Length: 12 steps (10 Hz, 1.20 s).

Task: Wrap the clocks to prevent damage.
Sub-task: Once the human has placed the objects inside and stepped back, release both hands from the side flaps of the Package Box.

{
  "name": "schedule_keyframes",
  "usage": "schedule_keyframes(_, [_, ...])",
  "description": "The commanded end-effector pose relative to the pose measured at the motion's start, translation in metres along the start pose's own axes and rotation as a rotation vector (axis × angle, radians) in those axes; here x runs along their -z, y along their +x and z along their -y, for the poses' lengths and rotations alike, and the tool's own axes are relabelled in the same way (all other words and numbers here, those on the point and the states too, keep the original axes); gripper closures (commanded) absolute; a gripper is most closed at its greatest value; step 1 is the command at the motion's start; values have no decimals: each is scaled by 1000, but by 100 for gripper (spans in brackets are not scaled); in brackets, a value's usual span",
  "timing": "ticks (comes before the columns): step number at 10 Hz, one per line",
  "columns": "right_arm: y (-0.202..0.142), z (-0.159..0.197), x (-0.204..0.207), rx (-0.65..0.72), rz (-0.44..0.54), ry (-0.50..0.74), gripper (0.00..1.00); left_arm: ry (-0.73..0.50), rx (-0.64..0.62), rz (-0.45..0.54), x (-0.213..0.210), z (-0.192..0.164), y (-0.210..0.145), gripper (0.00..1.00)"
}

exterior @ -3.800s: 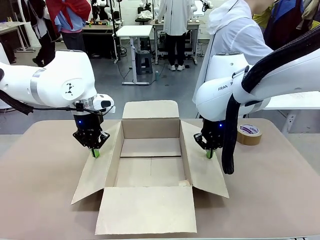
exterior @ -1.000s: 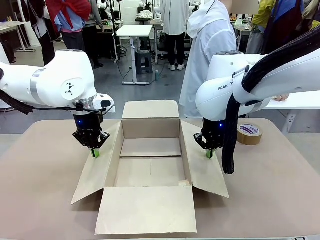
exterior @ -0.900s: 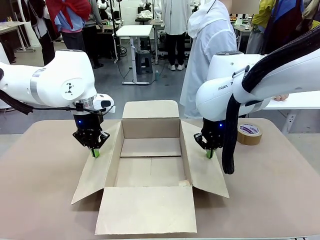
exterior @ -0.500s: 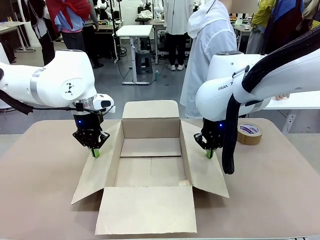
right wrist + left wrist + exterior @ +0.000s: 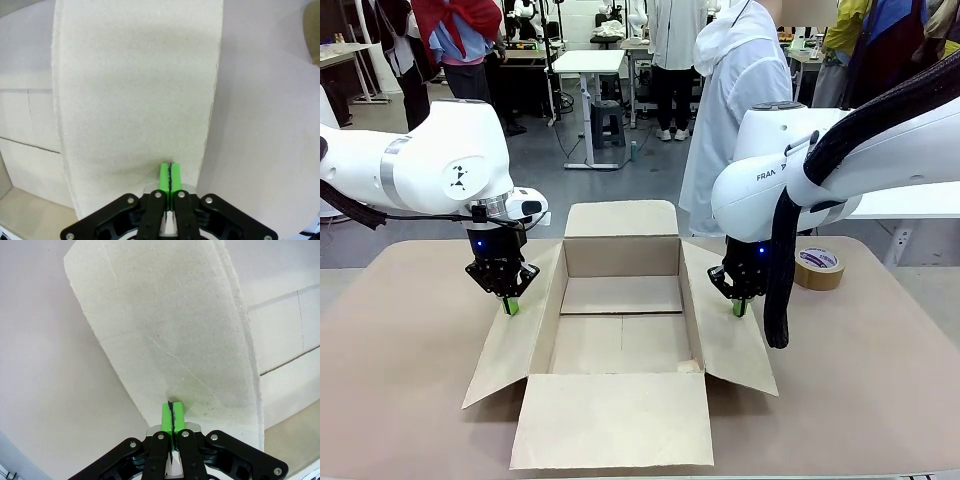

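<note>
The clocks are out of view. An open brown carton (image 5: 620, 258) stands empty in the middle of the table, its side and near flaps spread outward. My left gripper (image 5: 511, 307) is shut, its green tips resting on the carton's left flap (image 5: 515, 345). The left wrist view has the same shut gripper (image 5: 171, 412) touching that pale flap (image 5: 170, 340). My right gripper (image 5: 739, 310) is shut too, tips down on the right flap (image 5: 728, 345). In the right wrist view the gripper (image 5: 170, 175) meets the flap (image 5: 140, 90) near its outer edge.
A brown tape roll (image 5: 817, 267) lies on the table (image 5: 400, 380) at the far right, behind my right arm. A person in a white hooded coat (image 5: 740, 90) stands beyond the table's far edge. Bare tabletop lies on both sides of the carton.
The person in the white coat has shifted left behind the carton and turned away. Both arms and the carton have stayed still.
</note>
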State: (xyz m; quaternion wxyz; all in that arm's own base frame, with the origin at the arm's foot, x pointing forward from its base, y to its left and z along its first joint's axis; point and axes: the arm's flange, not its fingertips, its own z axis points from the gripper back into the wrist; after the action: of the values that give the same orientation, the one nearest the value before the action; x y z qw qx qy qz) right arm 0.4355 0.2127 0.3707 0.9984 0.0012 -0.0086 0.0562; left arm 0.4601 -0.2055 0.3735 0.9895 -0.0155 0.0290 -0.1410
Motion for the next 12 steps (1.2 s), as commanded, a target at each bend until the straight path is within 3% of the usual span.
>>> schedule_keyframes(1, [-1,-1,0,-6,-1,-8,99,3,9,-8,1,0,-1,100])
schedule_keyframes(12, [-1,-1,0,-6,-1,-8,99,3,9,-8,1,0,-1,100])
